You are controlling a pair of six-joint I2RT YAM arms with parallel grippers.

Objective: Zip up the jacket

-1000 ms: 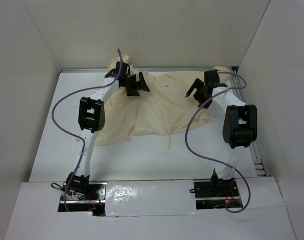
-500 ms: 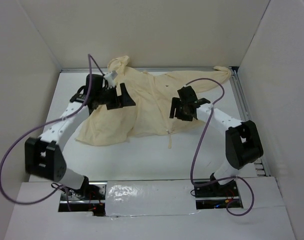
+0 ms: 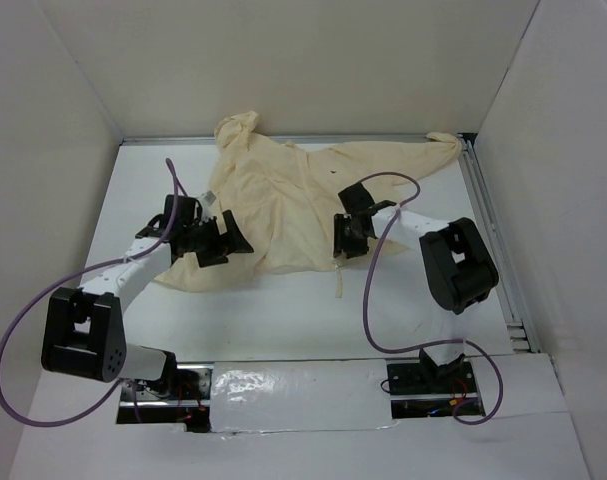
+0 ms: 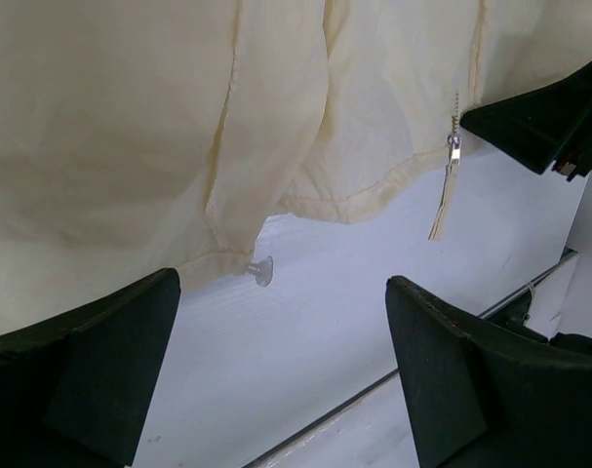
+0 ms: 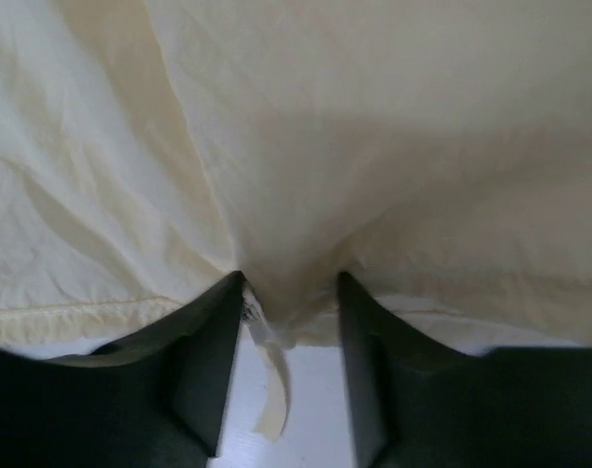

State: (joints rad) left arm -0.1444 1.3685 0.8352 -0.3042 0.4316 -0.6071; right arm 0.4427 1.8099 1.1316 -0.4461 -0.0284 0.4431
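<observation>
Easy passing over the table [image 3: 283, 320] strip between jacket [image 3: 283, 200] hem and arm bases [image 3: 163, 375]. Boxed in by walls [image 3: 53, 180] on three sides.

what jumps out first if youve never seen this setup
A wrinkled cream jacket sprawls across the table's far half. Two black grippers sit at its near hem: the right gripper straddling the fabric by the zipper's bottom, the left gripper wide open over the left end.

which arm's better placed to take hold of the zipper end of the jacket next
Right. The right arm's fingers straddle the jacket's hem right at the zipper tape. The left arm's fingers stand wide open off to the side, with the zipper pull well away from them.
</observation>
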